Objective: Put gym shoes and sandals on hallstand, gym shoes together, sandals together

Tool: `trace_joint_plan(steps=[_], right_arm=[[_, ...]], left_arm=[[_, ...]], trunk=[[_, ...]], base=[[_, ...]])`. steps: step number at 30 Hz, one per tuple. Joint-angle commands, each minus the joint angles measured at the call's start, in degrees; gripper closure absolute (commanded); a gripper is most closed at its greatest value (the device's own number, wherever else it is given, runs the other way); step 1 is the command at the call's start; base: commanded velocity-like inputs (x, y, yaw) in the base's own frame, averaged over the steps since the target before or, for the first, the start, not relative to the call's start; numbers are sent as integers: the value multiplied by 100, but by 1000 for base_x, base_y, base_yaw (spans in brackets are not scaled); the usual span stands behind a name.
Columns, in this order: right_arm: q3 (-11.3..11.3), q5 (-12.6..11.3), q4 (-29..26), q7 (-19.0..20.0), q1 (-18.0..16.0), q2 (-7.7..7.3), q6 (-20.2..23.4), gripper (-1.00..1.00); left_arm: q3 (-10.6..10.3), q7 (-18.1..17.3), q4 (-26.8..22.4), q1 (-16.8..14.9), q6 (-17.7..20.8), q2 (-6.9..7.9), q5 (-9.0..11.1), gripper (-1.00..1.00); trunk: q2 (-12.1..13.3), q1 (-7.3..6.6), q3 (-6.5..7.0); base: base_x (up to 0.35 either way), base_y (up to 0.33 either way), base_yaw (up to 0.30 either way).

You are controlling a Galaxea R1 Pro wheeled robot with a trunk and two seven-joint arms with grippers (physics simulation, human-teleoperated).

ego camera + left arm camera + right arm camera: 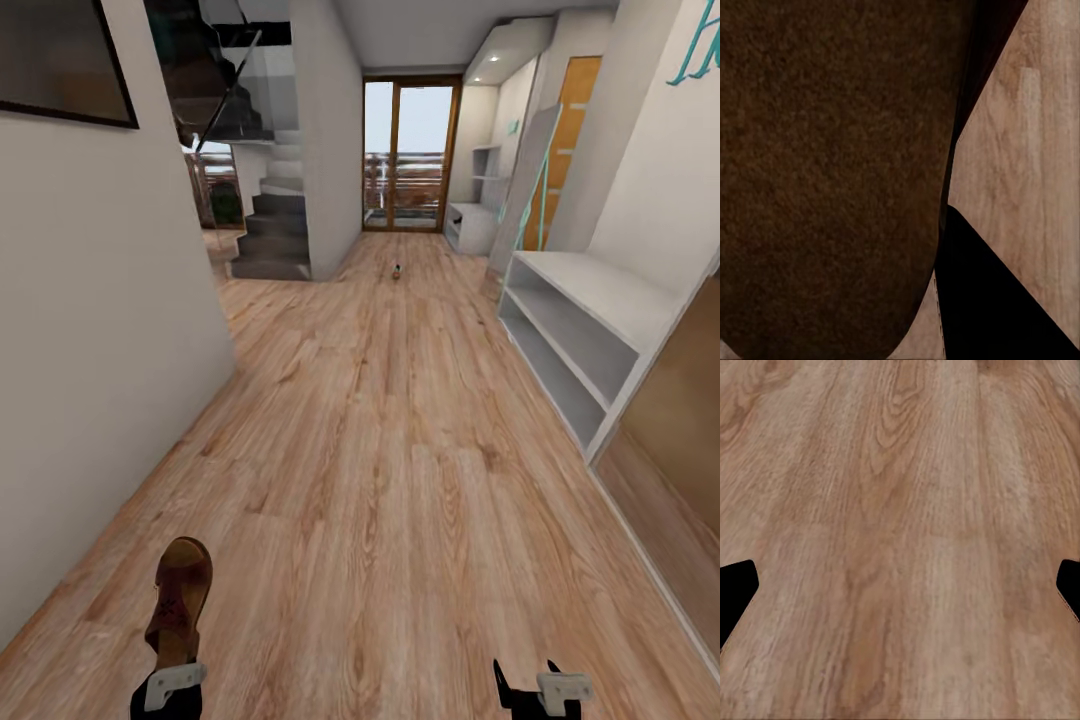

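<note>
Sandal [178, 600] at near left, brown, held up off the corridor floor [400, 480] in the left gripper [168, 690], upper side facing the head camera, toe end pointing away down the corridor; left wrist view is mostly the sandal's dark brown surface [832, 172] pressed close, one dark finger [997, 300] beside it, so this gripper is clamped on the sandal; right gripper [540, 688] at near right, carrying nothing, its fingers [735, 585] spread wide at the two edges of the wrist view with bare planks between; pale low shelf unit [585, 330] with open shelves along the right wall, mid-distance; small dark object [397, 271] on the floor far down the corridor, too small to identify; grey staircase [270, 220] far left; glazed door [410, 155] at the far end
</note>
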Motion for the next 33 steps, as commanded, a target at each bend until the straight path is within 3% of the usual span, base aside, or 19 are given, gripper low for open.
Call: trace_joint_plan(steps=[1,33], right_arm=[[-48,2,4,58,-3,0,-17,-100],[-35,2,4,56,-2,-1,-18,-100]], left_arm=[[51,-25,2,-6,-23,-4,-58,100],[51,-29,-2,-6,-23,-4,-58,100]], trunk=[[-2,2,-5],[-2,2,-5]], base=[[338,0,-1],[337,0,0]])
